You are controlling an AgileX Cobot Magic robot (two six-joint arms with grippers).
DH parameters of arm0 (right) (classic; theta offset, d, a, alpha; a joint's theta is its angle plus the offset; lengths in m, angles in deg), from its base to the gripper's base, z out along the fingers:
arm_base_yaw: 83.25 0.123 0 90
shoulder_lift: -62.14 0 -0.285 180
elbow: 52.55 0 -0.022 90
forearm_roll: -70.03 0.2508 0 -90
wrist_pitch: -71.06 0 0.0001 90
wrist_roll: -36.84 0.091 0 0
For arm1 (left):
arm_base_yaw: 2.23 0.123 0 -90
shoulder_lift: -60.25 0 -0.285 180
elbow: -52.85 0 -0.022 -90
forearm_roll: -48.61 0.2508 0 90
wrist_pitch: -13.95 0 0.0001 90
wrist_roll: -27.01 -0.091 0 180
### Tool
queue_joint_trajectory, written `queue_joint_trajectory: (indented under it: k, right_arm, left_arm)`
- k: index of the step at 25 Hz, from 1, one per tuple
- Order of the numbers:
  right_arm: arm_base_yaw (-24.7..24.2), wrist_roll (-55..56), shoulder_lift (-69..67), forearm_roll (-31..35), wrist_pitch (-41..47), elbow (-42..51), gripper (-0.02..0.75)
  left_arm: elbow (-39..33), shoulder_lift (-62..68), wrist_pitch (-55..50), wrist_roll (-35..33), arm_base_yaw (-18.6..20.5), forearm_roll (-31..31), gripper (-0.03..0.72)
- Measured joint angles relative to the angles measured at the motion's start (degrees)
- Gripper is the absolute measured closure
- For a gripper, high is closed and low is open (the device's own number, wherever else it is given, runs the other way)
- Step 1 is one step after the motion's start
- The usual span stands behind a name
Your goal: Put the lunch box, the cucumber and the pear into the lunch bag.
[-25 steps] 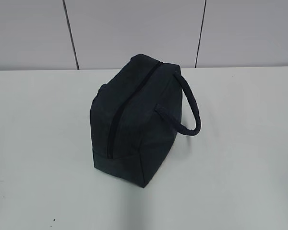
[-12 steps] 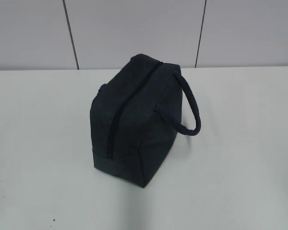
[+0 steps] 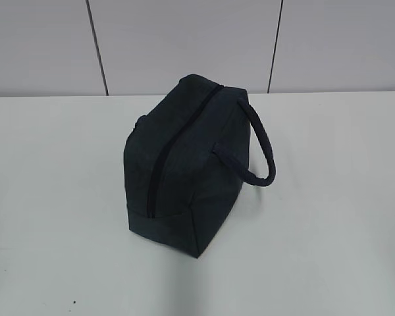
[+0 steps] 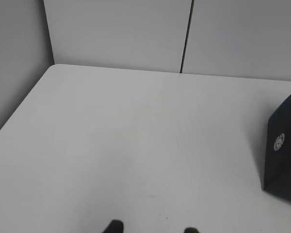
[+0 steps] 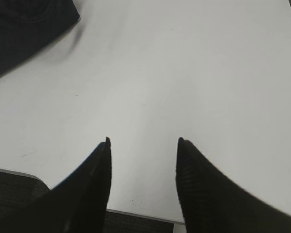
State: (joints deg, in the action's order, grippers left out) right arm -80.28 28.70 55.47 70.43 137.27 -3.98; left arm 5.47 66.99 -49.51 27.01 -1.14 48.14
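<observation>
- Nothing is moving: the lunch bag (image 3: pixel 184 164) is sitting zipped on the surface (image 3: pixel 329 230) like before.
- The right claw (image 5: pixel 142 141) is half open, empty, bag at eleven o'clock.
- The left claw (image 4: pixel 153 227) is looking open, empty.

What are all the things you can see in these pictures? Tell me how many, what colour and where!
lunch bag: one, dark navy, middle of the table, zipper closed along the top
loop handle: one, dark navy, on the bag's right side
round logo: one, white, on the bag's end
table: one, white, under the bag
wall panels: pale grey, behind the table
left gripper: one, black, only its tips show, apart
right gripper: one, black, open over bare table
</observation>
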Motion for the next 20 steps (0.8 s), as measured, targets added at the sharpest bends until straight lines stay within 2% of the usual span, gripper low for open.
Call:
queue_joint_trajectory:
  k: [20]
  right_arm:
    - [0.0,0.0,0.0,0.0,0.0,0.0,0.389]
  left_arm:
    - [0.0,0.0,0.0,0.0,0.0,0.0,0.449]
